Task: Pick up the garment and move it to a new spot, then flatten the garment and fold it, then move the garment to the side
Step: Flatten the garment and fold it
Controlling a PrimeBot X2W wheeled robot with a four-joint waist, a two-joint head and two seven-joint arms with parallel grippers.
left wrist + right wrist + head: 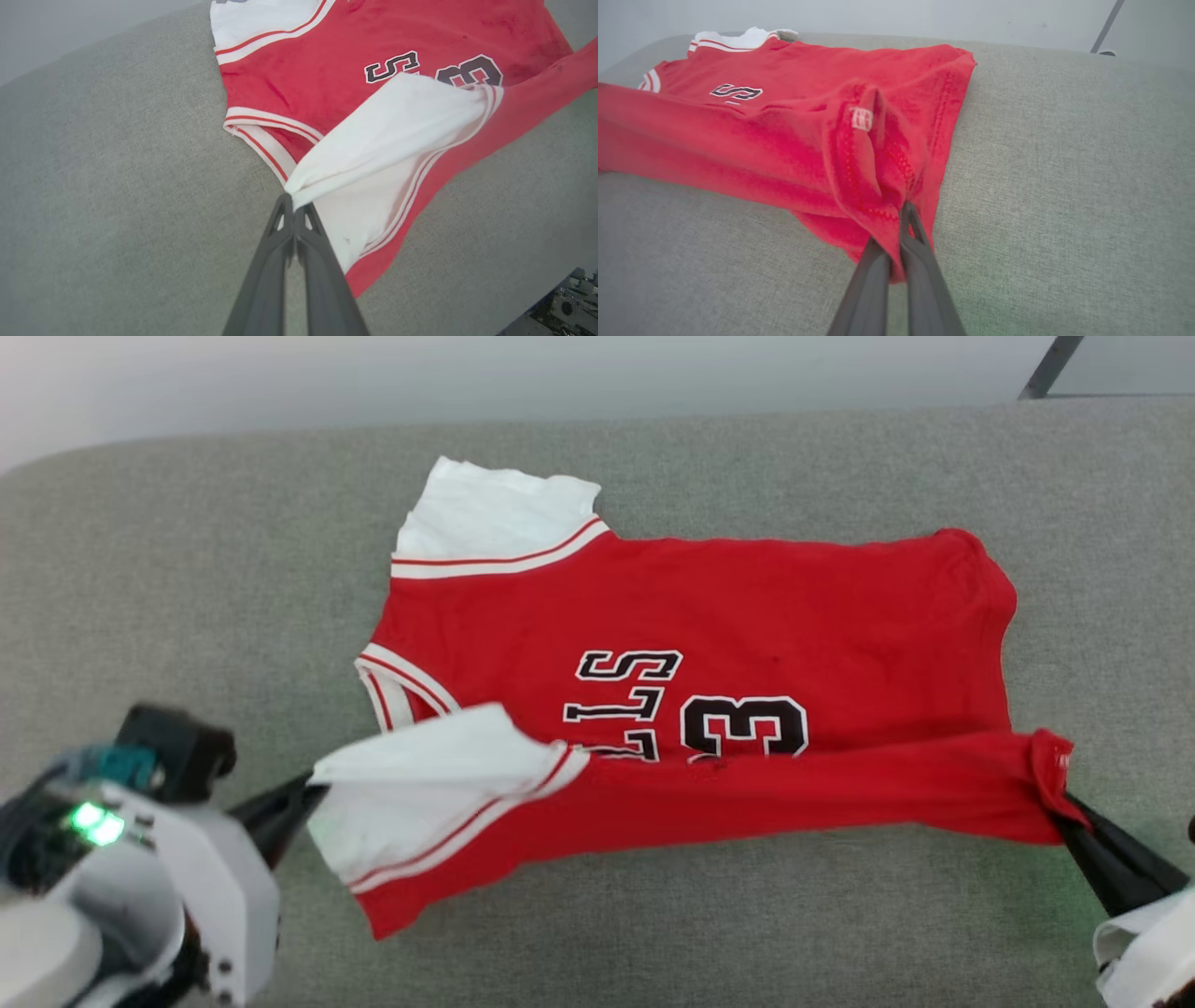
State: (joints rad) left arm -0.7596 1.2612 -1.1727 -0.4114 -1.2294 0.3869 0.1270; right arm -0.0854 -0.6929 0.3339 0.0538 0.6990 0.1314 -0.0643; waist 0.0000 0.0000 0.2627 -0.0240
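Observation:
The garment (709, 616), a red shirt with white sleeves, striped trim and dark lettering, lies sideways on the grey cushioned surface (187, 597), collar to the left. Its near long edge is lifted and partly folded over the lettering. My left gripper (313, 791) is shut on the tip of the near white sleeve (373, 135), its fingertips (293, 205) pinching the cloth. My right gripper (1064, 812) is shut on the near hem corner (873, 186), where a small white label shows. The far sleeve (495, 513) lies flat.
The grey surface ends at a pale wall (560, 373) behind. A dark slanted pole (1050, 369) stands at the back right. Bare cushion stretches to the left and in front of the shirt.

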